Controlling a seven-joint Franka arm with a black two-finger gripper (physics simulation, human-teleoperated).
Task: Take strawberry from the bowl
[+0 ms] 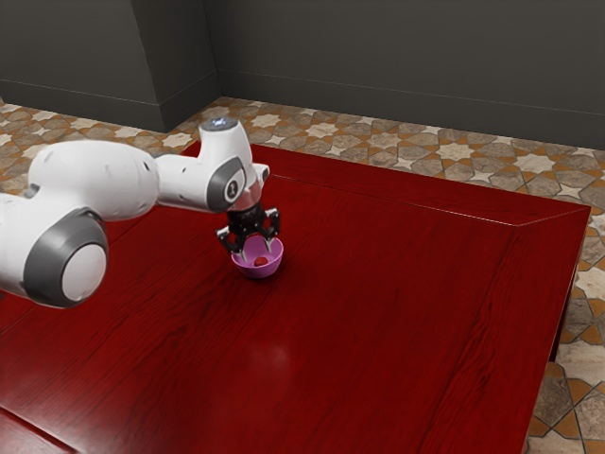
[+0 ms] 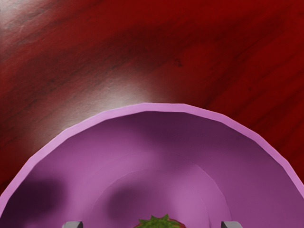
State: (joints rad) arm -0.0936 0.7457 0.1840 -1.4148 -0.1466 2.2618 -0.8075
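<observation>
Strawberry (image 1: 261, 261): located inside the bowl, leafy cap (image 2: 159, 222) facing the wrist camera. Expected handling: light, soft-fleshed, easily bruised, somewhat slippery if squeezed unevenly. Recommended hold: opposite flanks at the widest part, below the cap, with light, even pressure; the leaves alone would probably tear or slip.

Pincer (image 1: 255, 253): released, pointing down into the bowl, fingers wide apart with the strawberry between them and clearance on both sides.

Bowl (image 1: 257, 272): pink, upright on the tabletop (image 1: 378, 331). Its walls appear to limit finger room; a straight lift should avoid knocking the rim.
</observation>
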